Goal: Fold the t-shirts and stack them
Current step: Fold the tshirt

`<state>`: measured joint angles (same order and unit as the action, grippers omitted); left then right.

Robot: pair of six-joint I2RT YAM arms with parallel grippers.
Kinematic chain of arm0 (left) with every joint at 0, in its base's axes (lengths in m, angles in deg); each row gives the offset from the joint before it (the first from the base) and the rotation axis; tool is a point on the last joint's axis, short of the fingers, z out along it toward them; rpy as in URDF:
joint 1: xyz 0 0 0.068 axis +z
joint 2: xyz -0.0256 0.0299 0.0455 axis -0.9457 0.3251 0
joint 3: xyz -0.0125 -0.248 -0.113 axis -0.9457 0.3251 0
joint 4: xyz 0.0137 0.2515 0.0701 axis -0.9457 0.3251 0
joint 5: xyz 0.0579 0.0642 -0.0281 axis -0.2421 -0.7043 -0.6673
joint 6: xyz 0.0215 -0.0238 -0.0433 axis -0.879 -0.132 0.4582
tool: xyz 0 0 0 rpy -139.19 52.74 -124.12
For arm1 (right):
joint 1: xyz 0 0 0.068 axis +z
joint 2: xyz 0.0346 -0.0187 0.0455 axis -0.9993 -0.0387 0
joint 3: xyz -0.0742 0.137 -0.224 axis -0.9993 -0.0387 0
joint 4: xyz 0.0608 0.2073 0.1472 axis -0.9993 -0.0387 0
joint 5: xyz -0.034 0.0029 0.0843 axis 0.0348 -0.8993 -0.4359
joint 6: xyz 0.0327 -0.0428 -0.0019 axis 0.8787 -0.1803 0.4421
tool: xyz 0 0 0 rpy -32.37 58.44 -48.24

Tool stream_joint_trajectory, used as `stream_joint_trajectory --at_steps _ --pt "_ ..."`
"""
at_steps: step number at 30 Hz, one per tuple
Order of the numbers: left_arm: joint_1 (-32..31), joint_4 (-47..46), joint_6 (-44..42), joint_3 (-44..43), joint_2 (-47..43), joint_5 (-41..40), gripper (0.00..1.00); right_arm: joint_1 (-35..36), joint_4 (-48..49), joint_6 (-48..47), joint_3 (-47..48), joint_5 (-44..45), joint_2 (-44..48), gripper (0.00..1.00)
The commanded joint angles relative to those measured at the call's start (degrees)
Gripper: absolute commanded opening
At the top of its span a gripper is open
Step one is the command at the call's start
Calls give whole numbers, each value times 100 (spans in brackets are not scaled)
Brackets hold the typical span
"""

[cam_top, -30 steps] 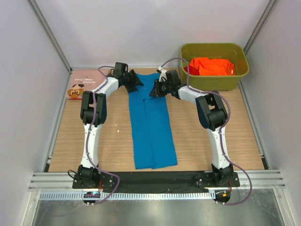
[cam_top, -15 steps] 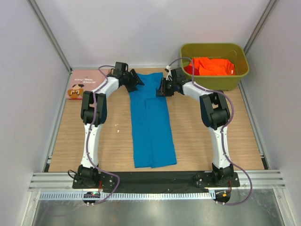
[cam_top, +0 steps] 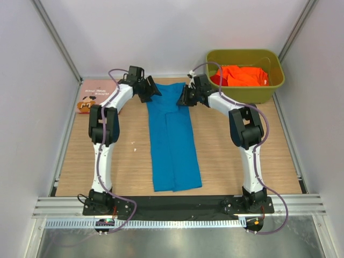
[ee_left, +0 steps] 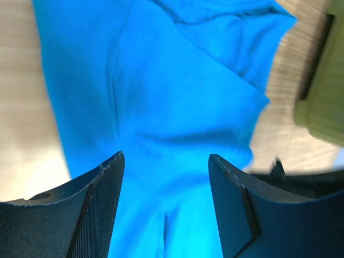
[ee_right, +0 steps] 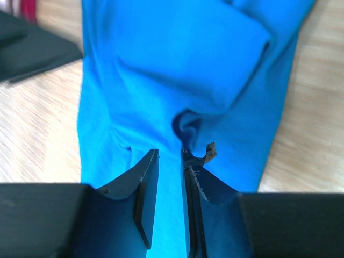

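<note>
Pale wood tabletop [cam_top: 231, 156] inside white walls, with the olive-green bin [cam_top: 269, 91] in the far right corner as our landmark. An orange t-shirt [cam_top: 244, 75] lies heaped inside the bin. The blue t-shirt [cam_top: 173, 145] lies just left of the bin, already narrowed into a long strip that runs from level with the bin down toward the arm bases. A folded pink t-shirt [cam_top: 91, 97] sits well left of the bin, beyond the blue one.

We judge the step in hand to be the crosswise fold, bringing the strip's bin-level end down over its near end. To do it well, both corners should be gripped before anything rises. We would lift only enough to clear the cloth below. Both corners should travel level, with light tension between them so the long edges stay stacked. The overlapped panels near that end could slide apart if one side leads.

The right claw [ee_right: 171, 151] is at the corner nearer the bin. Its fingers are drawn almost together, and a pucker of blue cloth is bunched at their tips, but we read it as holding nothing. The left claw [ee_left: 165, 158] is at the corner farther from the bin, spread wide with nothing between its fingers. It hangs over flat blue cloth, and we cannot tell whether its tips touch.
</note>
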<state>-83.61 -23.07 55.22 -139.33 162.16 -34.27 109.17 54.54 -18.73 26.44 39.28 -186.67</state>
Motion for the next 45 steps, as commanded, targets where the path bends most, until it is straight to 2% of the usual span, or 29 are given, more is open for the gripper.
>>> stream_joint_trajectory --at_steps 1,4,8,9,13,16,25,32,36,42,45 --pt "45 252 -156 235 -1182 -176 65 50 708 194 345 152 252 30" --pt "1 524 -155 850 -1621 -325 64 50 928 255 538 153 111 30" --pt "-86 657 -112 1834 -2148 -413 63 50 1121 387 977 -295 -187 30" --pt "-96 649 -85 2210 -2237 -414 63 58 1122 440 1083 -409 -275 31" --pt "-105 666 -33 2837 -2571 -309 63 67 754 528 1549 -734 -951 31" --pt "-113 666 -32 3285 -2756 -45 63 76 779 519 1401 -806 -1067 31" --pt "-105 701 -296 4401 -3678 -264 65 67 428 247 1137 -437 -883 31" --pt "-464 710 -428 5394 -4592 -123 67 190 103 -34 795 -94 -40 33" --pt "-728 649 -227 6271 -5111 -211 67 331 -222 -52 391 248 707 43" --pt "-1185 429 187 7108 -5700 -352 68 507 -793 219 -874 1048 1946 45" --pt "-1422 411 433 7425 -5884 -256 68 656 -1522 475 -1481 1452 2553 44"
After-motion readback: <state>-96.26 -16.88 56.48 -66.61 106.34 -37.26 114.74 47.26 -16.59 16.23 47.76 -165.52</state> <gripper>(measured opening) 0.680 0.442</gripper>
